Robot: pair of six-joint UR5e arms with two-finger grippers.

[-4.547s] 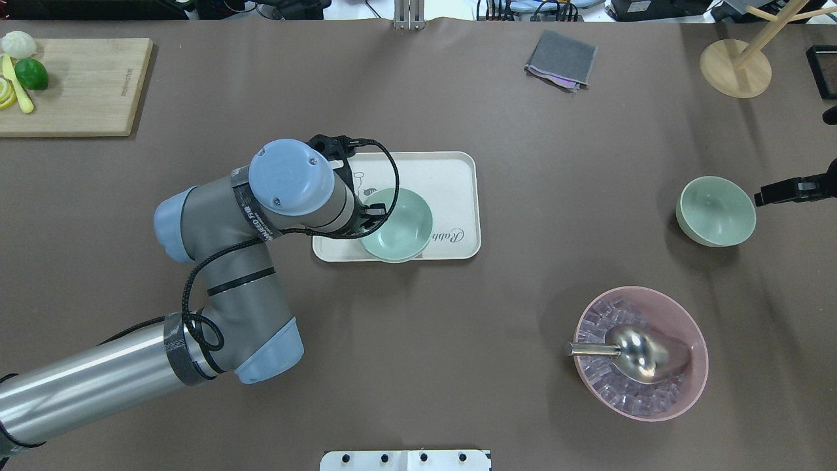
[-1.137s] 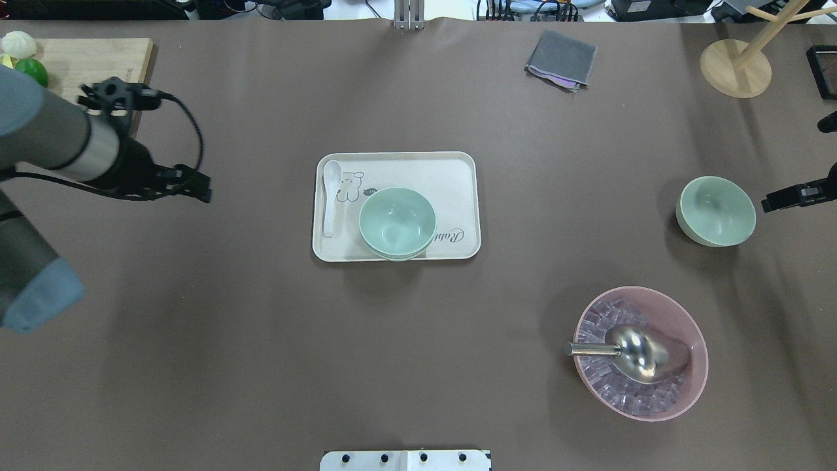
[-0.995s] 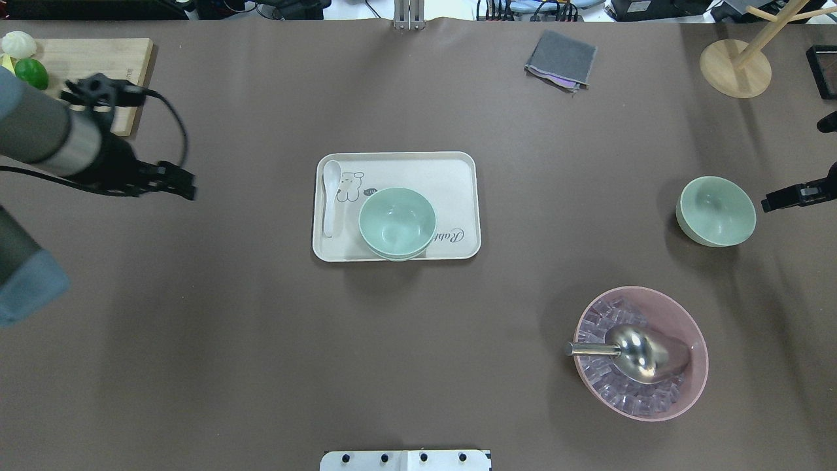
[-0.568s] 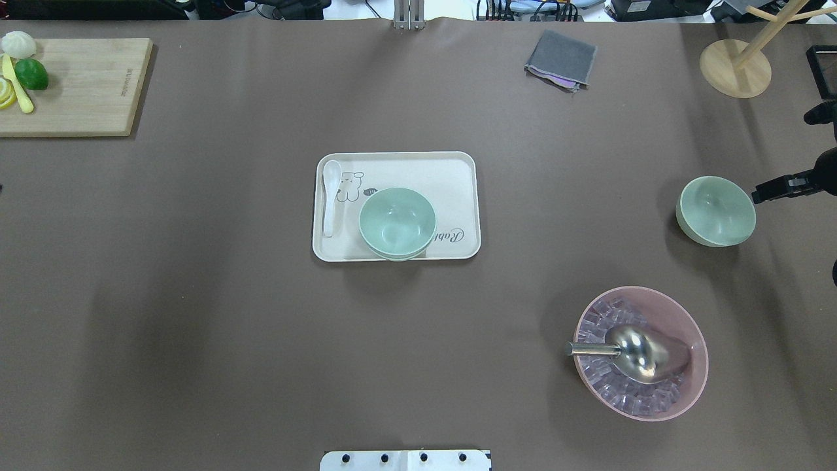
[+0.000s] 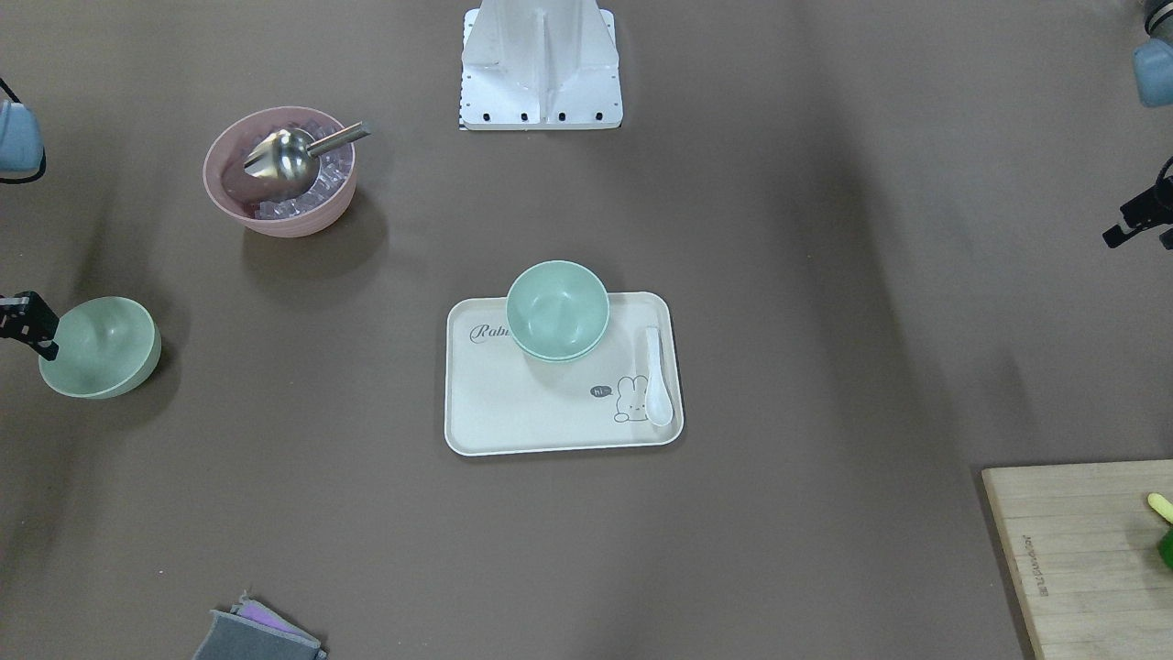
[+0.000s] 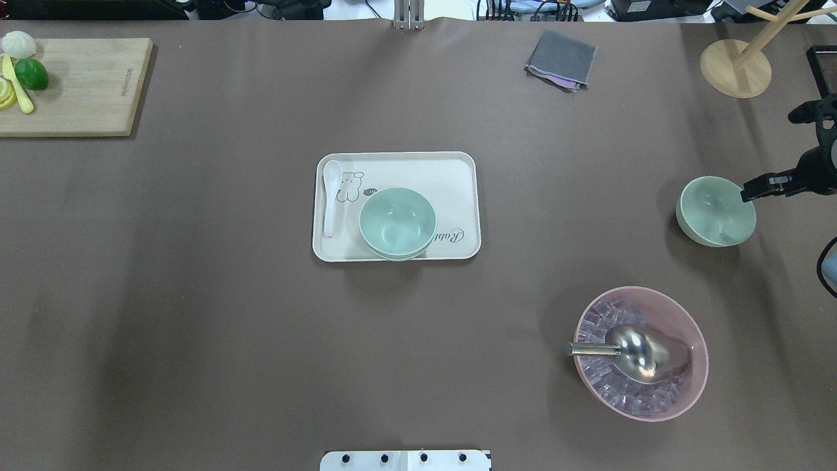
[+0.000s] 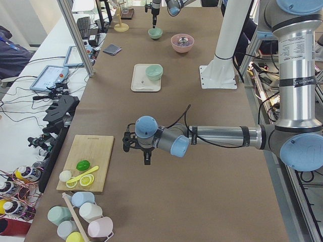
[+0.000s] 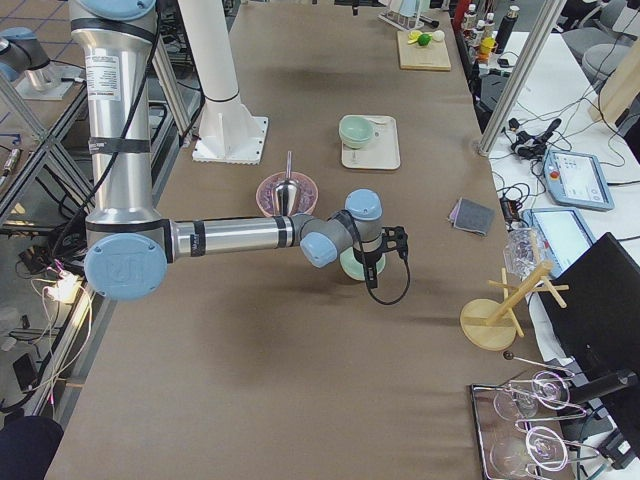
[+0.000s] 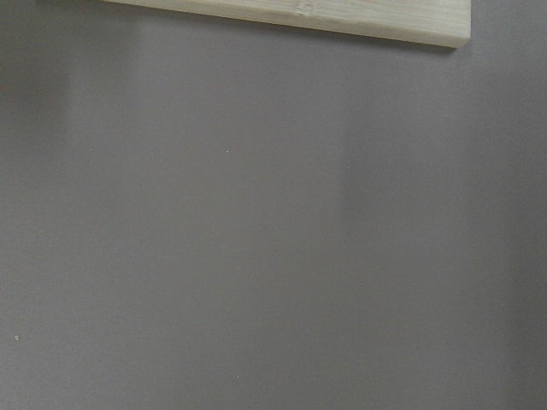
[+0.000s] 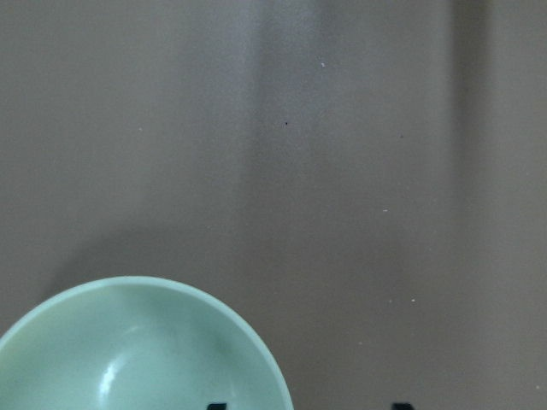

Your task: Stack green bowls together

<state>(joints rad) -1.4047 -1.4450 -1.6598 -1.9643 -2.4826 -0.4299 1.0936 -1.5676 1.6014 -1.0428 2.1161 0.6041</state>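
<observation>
Two green bowls (image 6: 397, 222) sit nested on the tray (image 6: 451, 173) beside a white spoon (image 6: 331, 196). The third bowl (image 6: 716, 210) stands well apart on the table (image 6: 196, 294), near the pink bowl (image 6: 641, 353). The right tool (image 6: 752, 191) is spread astride the third bowl's rim. The left tool (image 7: 146, 157) is spread too.

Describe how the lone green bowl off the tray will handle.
The lone green bowl looks like thin hard plastic: probably stiff and light. Its smooth curved wall might slip in a pinch; pushed, it may tip.

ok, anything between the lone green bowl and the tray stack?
Nothing. From the stack past the tray rim to the lone green bowl it's bare table cover, per the overhead view. The pink bowl sits off that line.
</observation>
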